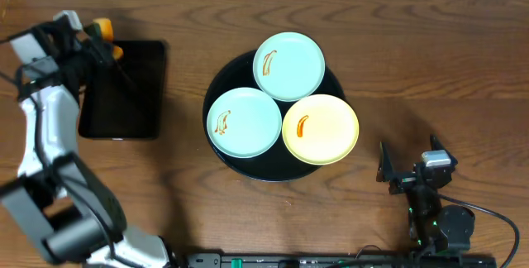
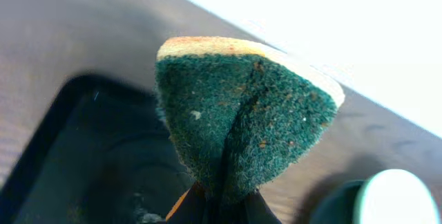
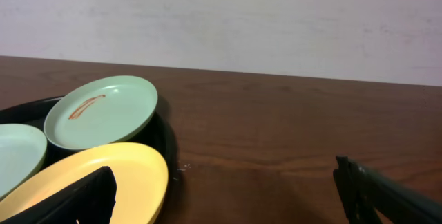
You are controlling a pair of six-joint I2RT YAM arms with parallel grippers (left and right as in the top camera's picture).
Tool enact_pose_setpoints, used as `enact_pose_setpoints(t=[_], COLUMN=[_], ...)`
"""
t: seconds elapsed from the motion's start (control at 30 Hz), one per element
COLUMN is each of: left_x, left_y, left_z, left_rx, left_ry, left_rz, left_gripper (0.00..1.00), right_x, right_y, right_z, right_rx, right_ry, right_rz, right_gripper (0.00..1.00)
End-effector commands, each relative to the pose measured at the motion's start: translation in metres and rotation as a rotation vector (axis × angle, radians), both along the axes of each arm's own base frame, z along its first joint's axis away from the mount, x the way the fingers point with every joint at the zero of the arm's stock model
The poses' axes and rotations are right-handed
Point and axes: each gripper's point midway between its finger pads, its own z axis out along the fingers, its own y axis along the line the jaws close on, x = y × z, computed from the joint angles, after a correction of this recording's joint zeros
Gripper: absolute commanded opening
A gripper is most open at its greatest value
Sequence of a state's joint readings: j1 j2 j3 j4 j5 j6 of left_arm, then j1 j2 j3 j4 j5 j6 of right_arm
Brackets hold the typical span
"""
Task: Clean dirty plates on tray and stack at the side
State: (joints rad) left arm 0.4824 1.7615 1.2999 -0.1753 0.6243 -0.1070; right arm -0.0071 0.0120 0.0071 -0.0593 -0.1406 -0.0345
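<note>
Three dirty plates lie on the round black tray [image 1: 221, 78]: a mint one at the back [image 1: 288, 65], a mint one at the left [image 1: 245, 122] and a yellow one at the right [image 1: 321, 128], each with an orange-brown smear. My left gripper [image 1: 106, 43] hovers over the far left of the table, well away from the tray, shut on a green sponge [image 2: 242, 120] with a yellow back. My right gripper [image 1: 405, 169] stands open near the front right, a little right of the yellow plate [image 3: 103, 175], with nothing between its fingers [image 3: 90, 196].
A rectangular black tray [image 1: 124, 90] lies under and beside the left gripper, near the table's left part. Bare wood stretches right of the round tray [image 3: 162, 134] toward a pale wall behind the table's far edge.
</note>
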Motion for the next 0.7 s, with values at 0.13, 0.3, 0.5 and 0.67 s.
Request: enact_pose_setpoints(t=[0.13, 0.3, 0.5, 0.67], left_x=[-0.016, -0.015, -0.016, -0.019], left_y=[-0.022, -0.007, 0.014, 0.012], left_z=[0.103, 0.068, -0.025, -0.039], left_rx=[0.058, 0.087, 0.099, 0.074], left_ry=[-0.224, -0.123, 0.098, 0.136], left_rz=[-0.078, -0.022, 0.049, 0.039], left_gripper=[0.07, 0.07, 0.07, 0.07], right_x=[0.0, 0.0, 0.0, 0.0], right_y=[0.002, 0.002, 0.002, 0.002], right_z=[-0.001, -0.001, -0.001, -0.001], right_rx=[-0.008, -0.008, -0.008, -0.008], right_ry=[0.0, 0.0, 0.0, 0.0], right_rz=[0.007, 0.007, 0.007, 0.007], right_gripper=[0.99, 0.99, 0.99, 0.99])
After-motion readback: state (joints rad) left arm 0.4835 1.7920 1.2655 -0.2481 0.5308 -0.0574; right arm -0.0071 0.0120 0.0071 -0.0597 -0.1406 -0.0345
